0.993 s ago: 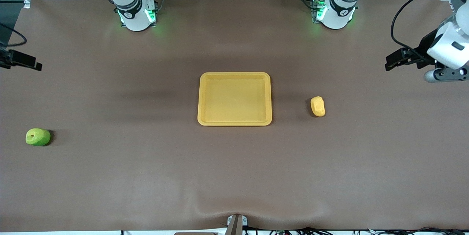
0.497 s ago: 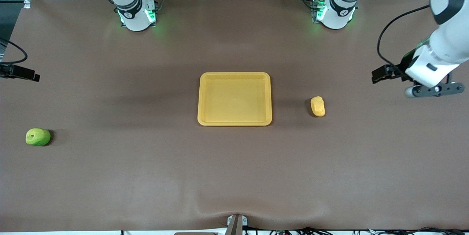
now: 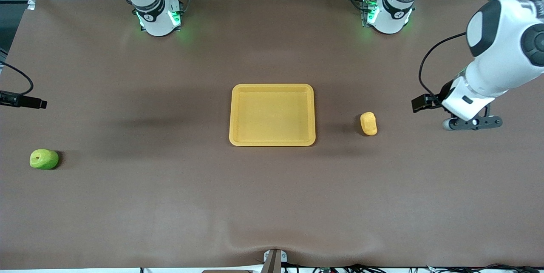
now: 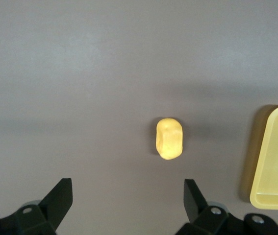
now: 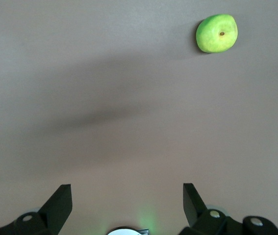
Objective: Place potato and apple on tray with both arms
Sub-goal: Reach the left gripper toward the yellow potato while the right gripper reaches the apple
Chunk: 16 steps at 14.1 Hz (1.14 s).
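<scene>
The yellow-orange tray (image 3: 272,141) lies at the table's middle. The potato (image 3: 368,123) lies on the mat beside it, toward the left arm's end. The green apple (image 3: 43,159) lies near the right arm's end, nearer the front camera than the tray. My left gripper (image 3: 471,123) hangs over bare mat between the potato and the left arm's end. It is open and empty (image 4: 128,188), with the potato (image 4: 169,138) and a tray corner (image 4: 276,161) ahead. My right gripper (image 5: 127,193) is open and empty over bare mat, apart from the apple (image 5: 217,33). Only a black part of it (image 3: 23,102) shows at the front view's edge.
The arms' bases (image 3: 159,18) (image 3: 389,15) glow green along the table's edge farthest from the front camera. The brown mat has a wrinkle (image 3: 272,245) at the edge nearest the front camera. A black cable (image 3: 429,64) loops off the left arm's wrist.
The left arm's hand has swung down and in toward the potato. The black part of the right arm's hand has slid nearer the front camera, toward the apple. Potato, apple and tray have not moved.
</scene>
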Tool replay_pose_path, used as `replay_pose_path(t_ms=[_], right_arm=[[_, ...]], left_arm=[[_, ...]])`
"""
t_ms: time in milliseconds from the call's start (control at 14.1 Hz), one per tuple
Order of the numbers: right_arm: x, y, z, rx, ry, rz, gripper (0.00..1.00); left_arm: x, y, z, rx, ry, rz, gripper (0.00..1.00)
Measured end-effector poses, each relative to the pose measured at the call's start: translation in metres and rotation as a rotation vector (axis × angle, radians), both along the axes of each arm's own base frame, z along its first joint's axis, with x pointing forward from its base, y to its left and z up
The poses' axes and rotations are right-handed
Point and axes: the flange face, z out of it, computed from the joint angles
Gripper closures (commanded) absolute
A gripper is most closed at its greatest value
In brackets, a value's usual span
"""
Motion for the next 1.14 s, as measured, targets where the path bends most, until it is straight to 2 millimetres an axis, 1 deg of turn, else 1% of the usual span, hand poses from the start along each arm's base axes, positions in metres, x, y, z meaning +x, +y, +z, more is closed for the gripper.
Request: replay_pose_path(t_ms=[213, 426, 568, 709, 851, 993, 1135], right_arm=[[0.009, -0.011, -0.020, -0.012, -0.002, -0.010, 0.00], [0.015, -0.030, -0.042, -0.019, -0.004, -0.031, 0.00], [0.019, -0.040, -0.053, -0.022, -0.013, -0.043, 0.00], [0.021, -0.051, -0.060, -0.025, -0.024, -0.052, 0.00], [0.023, -0.063, -0.070, -0.020, -0.034, -0.035, 0.00], [0.025, -0.078, -0.081, -0.017, -0.051, -0.016, 0.00], [0.027, -0.092, -0.093, -0.016, -0.068, -0.001, 0.00]], left_arm=[[-0.005, -0.006, -0.028, -0.005, -0.020, 0.006, 0.00], [-0.011, -0.014, -0.045, -0.008, -0.027, 0.018, 0.00], [-0.015, -0.018, -0.061, -0.014, -0.045, 0.012, 0.00], [-0.022, -0.020, -0.080, -0.018, -0.056, 0.015, 0.00], [-0.032, -0.029, -0.098, -0.022, -0.061, 0.004, 0.00], [-0.039, -0.037, -0.112, -0.028, -0.073, 0.011, 0.00], [-0.046, -0.040, -0.125, -0.036, -0.095, 0.016, 0.00]])
